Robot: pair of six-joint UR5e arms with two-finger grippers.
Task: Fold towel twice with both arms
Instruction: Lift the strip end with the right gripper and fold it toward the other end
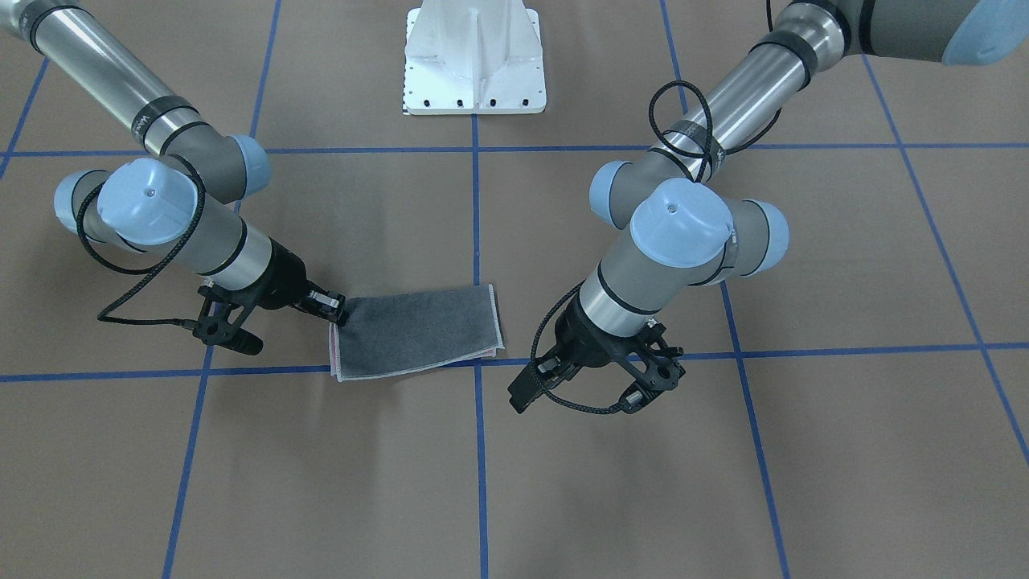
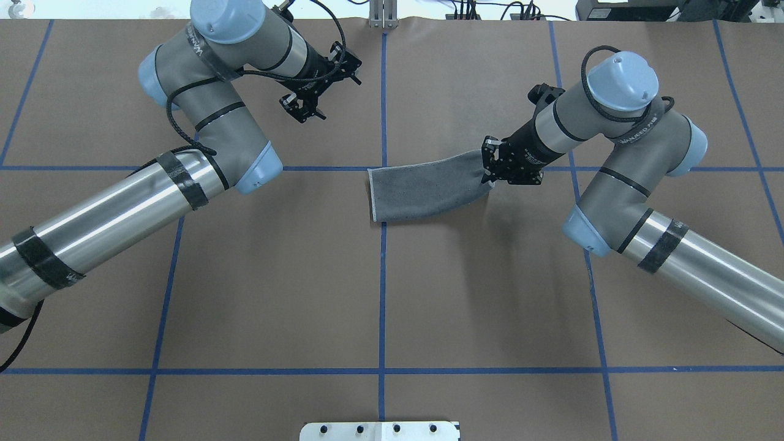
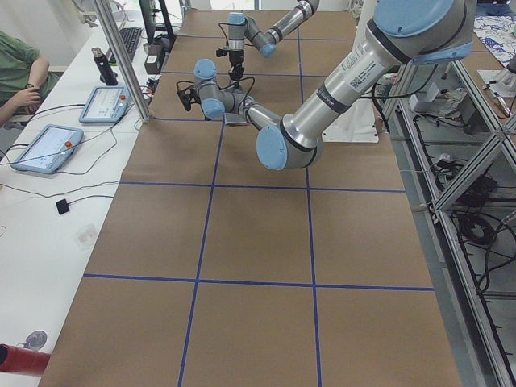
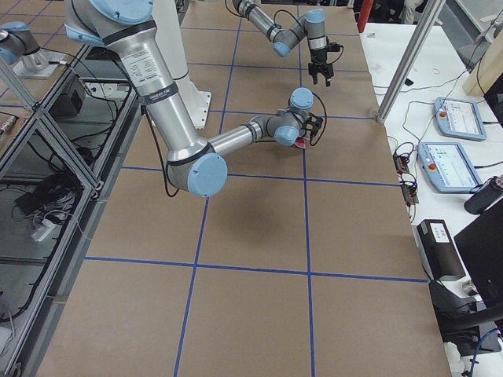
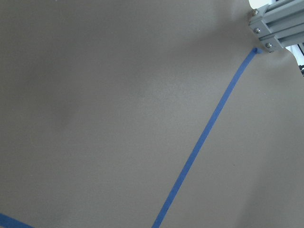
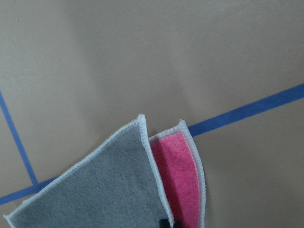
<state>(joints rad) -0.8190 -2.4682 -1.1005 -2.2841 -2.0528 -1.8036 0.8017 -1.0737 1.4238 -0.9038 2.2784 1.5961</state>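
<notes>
The towel (image 1: 418,330) lies folded in half near the table's middle, dark grey face up, with light edging. In the right wrist view the towel (image 6: 104,185) shows a pink inner layer (image 6: 180,185) at one corner. My right gripper (image 1: 336,312) is shut on the towel's short end and holds that end (image 2: 474,168) slightly off the table. My left gripper (image 1: 580,396) hangs open above bare table, a short way off the towel's other end, with nothing between its fingers. Seen from overhead, the left gripper (image 2: 324,86) is beyond the towel (image 2: 422,190), on its far left.
The white pedestal base (image 1: 474,64) stands at the robot's side of the table. Blue tape lines (image 2: 383,275) divide the brown table cover into squares. An aluminium post (image 5: 278,26) stands at the far edge. A person (image 3: 16,72) sits by a side bench with tablets (image 3: 44,149).
</notes>
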